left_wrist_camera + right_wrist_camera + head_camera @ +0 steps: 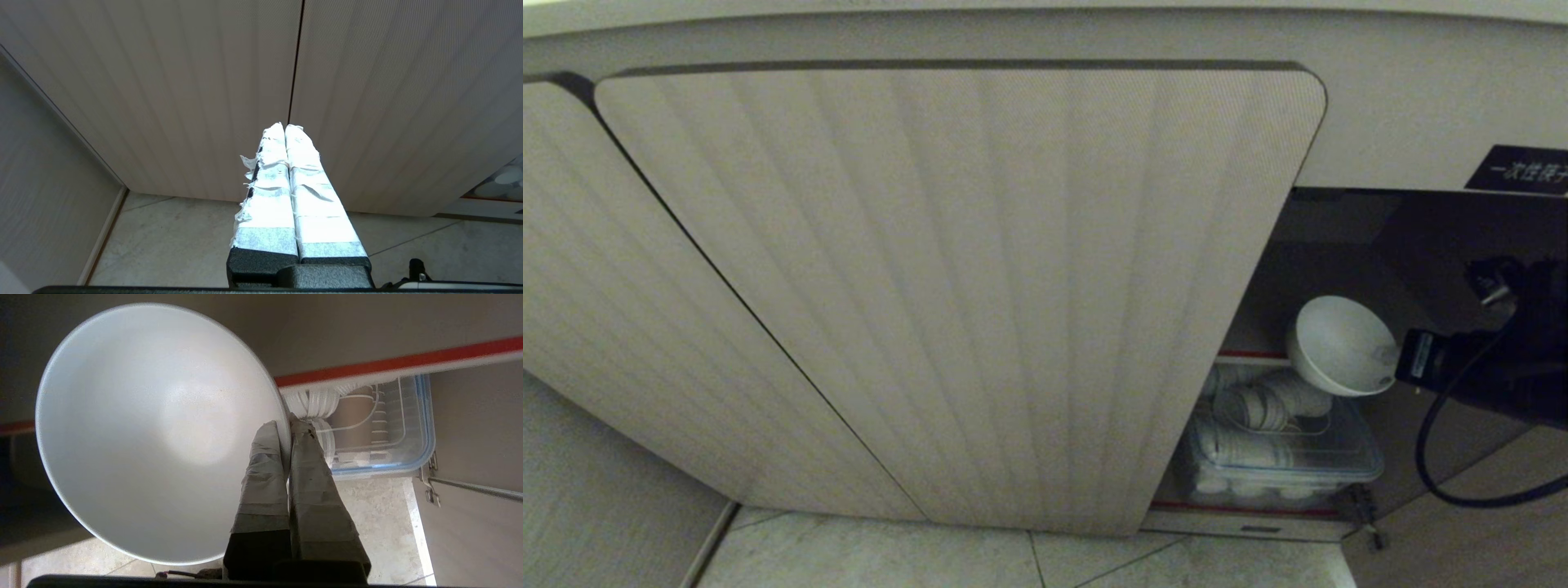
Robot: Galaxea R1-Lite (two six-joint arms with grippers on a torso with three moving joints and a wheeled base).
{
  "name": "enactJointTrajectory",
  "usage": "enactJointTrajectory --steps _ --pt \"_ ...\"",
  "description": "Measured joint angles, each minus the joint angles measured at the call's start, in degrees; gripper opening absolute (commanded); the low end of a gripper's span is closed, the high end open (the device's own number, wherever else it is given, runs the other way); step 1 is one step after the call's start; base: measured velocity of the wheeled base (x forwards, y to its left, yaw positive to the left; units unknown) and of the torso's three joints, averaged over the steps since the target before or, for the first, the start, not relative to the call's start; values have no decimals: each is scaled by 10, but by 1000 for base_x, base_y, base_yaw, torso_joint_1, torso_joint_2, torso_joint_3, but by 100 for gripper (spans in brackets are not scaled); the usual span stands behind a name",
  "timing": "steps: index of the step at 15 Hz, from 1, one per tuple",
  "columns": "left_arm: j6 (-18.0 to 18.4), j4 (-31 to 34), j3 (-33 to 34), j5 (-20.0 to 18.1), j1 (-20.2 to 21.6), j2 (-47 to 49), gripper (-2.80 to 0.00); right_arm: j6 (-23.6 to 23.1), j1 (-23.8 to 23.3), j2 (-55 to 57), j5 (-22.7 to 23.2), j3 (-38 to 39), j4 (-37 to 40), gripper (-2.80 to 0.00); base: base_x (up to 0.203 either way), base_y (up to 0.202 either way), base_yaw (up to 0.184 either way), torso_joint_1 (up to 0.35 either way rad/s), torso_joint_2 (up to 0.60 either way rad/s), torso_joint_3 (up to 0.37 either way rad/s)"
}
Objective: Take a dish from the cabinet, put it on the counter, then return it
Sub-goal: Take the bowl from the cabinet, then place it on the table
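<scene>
The left gripper (285, 127) hangs with fingers pressed together, facing the closed cabinet (947, 278) doors. The right gripper (289, 424) is clamped on the dish (155, 428) rim, holding it tilted at the cabinet opening, above a clear container (1282, 465) of paper cups (1254, 406).

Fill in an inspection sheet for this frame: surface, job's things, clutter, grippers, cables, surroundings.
Surface: counter shows only as a strip of its front edge; nothing seen on it.
Job's things: white bowl held by its rim, tipped on edge, in the cabinet opening beside the closed ribbed door.
Clutter: clear lidded box of ribbed paper cups on the lower shelf.
Grippers: right gripper shut on the bowl's rim; left gripper shut, empty, facing closed doors.
Cables: black cable loops under the right arm.
Surroundings: tiled floor; black label with white characters.
</scene>
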Motion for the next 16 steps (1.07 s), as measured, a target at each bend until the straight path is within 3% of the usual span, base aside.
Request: enactJointTrajectory --steps 10,16 --pt "0 0 0 0 0 0 -280 -5 4 -105 1 103 -1 -280 0 0 0 0 0 0" --pt "0 0 0 0 0 0 -280 -22 32 -192 2 175 0 -280 0 0 0 0 0 0"
